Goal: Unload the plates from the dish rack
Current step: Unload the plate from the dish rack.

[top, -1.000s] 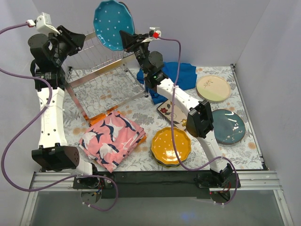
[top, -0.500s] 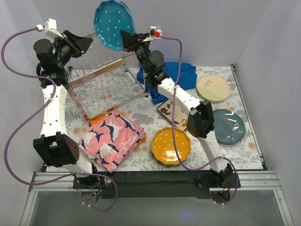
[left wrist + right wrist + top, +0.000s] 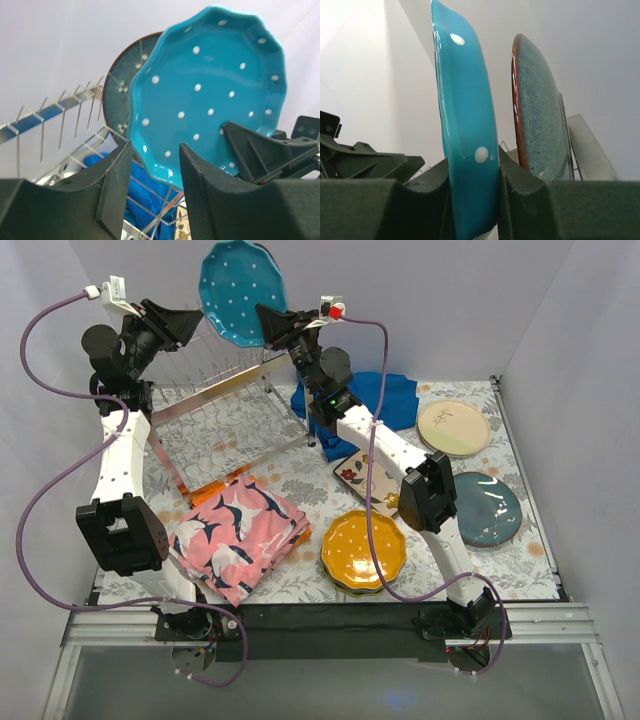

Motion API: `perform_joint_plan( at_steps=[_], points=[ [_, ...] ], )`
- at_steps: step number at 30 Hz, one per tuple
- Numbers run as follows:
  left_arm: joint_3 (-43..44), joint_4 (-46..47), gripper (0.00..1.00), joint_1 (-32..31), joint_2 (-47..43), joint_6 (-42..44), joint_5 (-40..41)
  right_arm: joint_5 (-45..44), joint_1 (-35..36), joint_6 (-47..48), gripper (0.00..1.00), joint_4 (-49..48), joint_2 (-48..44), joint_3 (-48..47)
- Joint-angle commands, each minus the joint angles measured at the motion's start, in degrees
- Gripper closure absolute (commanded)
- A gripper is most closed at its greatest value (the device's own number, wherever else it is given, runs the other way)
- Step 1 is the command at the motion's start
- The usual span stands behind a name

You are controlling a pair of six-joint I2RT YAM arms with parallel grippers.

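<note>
1. While gripping the teal dotted plate (image 3: 240,280) by its lower rim with the right tool (image 3: 472,175), holds it upright and raised above the dish rack (image 3: 215,380) at the far-left corner of the bench (image 3: 300,480).
2. Pinches that rim from both sides, one finger pressed on the front face and one on the back.
3. Poses the left tool (image 3: 154,155) just beside the plate's left edge, jaws parted, clasping nothing.
4. Shows a dark teal plate (image 3: 117,85) on edge just behind the dotted one, close but apart from it; cannot tell whether it sits between the rack's prongs.
5. Shows, flat on the bench's right side, a cream and pink plate (image 3: 453,427) toward the far edge and a glossy blue-green plate (image 3: 485,508) nearer the arms.
6. Shows an orange plate stack (image 3: 363,550) near the middle of the near edge, with a square floral plate (image 3: 352,472) just beyond it, partly under the right arm.
7. Shows a folded pink cloth (image 3: 240,535) toward the near-left, below the rack, and a blue cloth (image 3: 390,395) by the far edge.
</note>
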State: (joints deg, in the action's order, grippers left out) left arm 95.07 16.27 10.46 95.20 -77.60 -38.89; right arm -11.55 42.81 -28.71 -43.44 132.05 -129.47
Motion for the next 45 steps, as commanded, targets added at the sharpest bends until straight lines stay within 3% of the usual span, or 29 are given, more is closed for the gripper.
perform_joint_plan(
  at_steps=[1,13,19,25,45],
  points=[
    [0.7,7.5,0.59,0.3,3.1,-1.9,-2.2,2.5,-0.3,-3.0,0.99,-9.6,-5.1,-1.0],
    [4.7,8.0,0.58,0.0,8.5,-0.1,-1.7,5.2,-0.2,-2.1,0.99,-12.5,-4.6,0.2],
    [0.9,8.5,0.58,-0.1,3.4,2.2,-0.7,6.9,-0.2,-0.4,0.99,-14.6,-4.9,1.6],
    [0.3,6.5,0.57,-0.1,-1.0,4.0,1.5,5.8,-0.2,-4.7,0.99,-16.0,-4.6,0.5],
    [-0.8,14.8,0.57,-0.4,-1.2,-0.1,-2.2,2.3,-0.3,-5.8,0.99,-20.2,-2.0,-4.0]
  ],
)
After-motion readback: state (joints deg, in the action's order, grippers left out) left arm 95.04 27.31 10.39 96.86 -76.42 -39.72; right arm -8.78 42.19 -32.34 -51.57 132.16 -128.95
